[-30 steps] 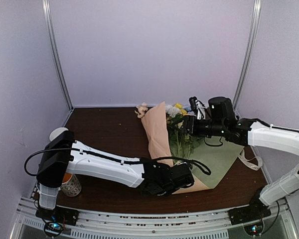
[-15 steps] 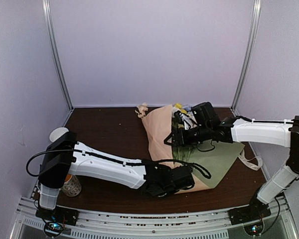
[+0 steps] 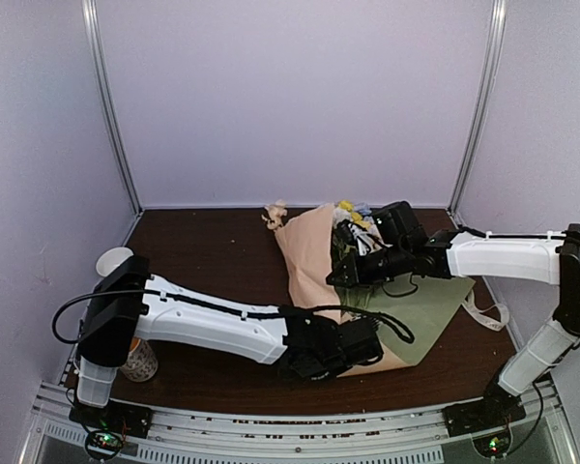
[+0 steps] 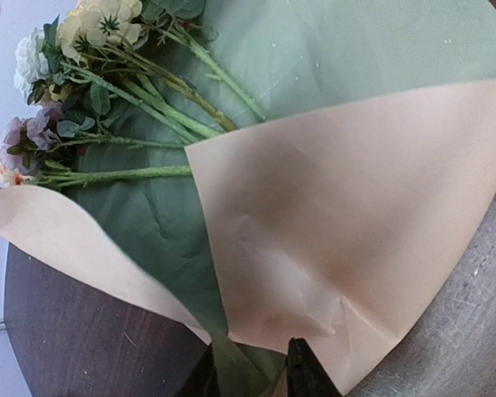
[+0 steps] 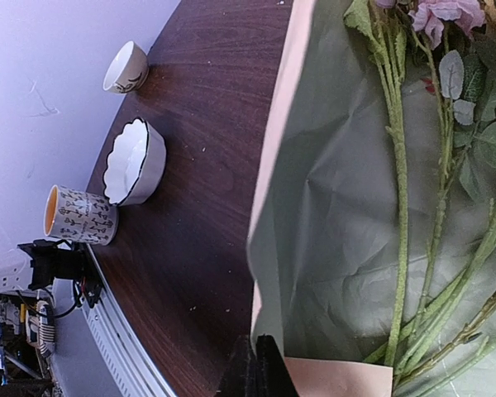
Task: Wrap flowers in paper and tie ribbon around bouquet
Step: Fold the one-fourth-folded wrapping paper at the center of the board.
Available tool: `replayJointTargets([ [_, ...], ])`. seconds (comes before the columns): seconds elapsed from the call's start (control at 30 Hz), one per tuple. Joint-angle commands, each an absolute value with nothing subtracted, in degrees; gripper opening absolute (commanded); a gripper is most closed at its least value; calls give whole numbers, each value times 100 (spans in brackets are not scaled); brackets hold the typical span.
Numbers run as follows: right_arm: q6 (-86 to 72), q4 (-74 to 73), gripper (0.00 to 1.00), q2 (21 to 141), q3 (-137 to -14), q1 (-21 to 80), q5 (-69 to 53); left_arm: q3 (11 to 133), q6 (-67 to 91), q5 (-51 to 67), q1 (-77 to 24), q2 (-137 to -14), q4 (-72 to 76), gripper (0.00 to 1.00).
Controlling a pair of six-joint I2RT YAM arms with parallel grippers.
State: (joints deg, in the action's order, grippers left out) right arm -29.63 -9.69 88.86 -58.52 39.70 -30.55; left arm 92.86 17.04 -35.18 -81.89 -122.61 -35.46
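The paper (image 3: 425, 304) lies spread on the table, green side up, with its peach flaps folded up over the flowers (image 3: 353, 220). My right gripper (image 3: 336, 275) is shut on the paper's left edge (image 5: 269, 215), its fingers pressed together (image 5: 256, 364). My left gripper (image 3: 367, 348) sits at the paper's bottom tip. Its jaws stand a little apart (image 4: 248, 376), with the green tip lying between them under the peach flap (image 4: 355, 215). The green stems and pastel heads (image 4: 132, 91) fan out on the green sheet. A loop of cream ribbon (image 3: 490, 314) lies at the paper's right edge.
A white scalloped bowl (image 5: 136, 161), a patterned cup with an orange inside (image 5: 78, 217) and a small white cup (image 5: 126, 68) stand on the dark table to the left. My left arm (image 3: 203, 324) stretches low across the front. Booth walls enclose the table.
My right gripper swung down and left from the flower heads to the paper's left edge and closed on it. My left gripper's jaws have parted slightly at the paper's tip.
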Motion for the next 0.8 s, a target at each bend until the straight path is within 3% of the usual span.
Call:
replayJointTargets([
  [0.0,-2759,-990,0,8849,-5780,3834,-3058,9694,1661,-3688,-8282,-12244,-3666,33],
  [0.27,-2637,-890,0,8995,-5794,3709,-3208,10588,1163,-3807,-8613,-12406,-3642,45],
  [0.47,-2579,-954,0,9003,-5830,3639,-3238,11005,870,-3536,-8622,-12950,-3461,33],
  [0.77,-2551,-981,0,9113,-5875,3620,-3436,11305,1217,-3054,-8313,-13703,-3508,32],
])
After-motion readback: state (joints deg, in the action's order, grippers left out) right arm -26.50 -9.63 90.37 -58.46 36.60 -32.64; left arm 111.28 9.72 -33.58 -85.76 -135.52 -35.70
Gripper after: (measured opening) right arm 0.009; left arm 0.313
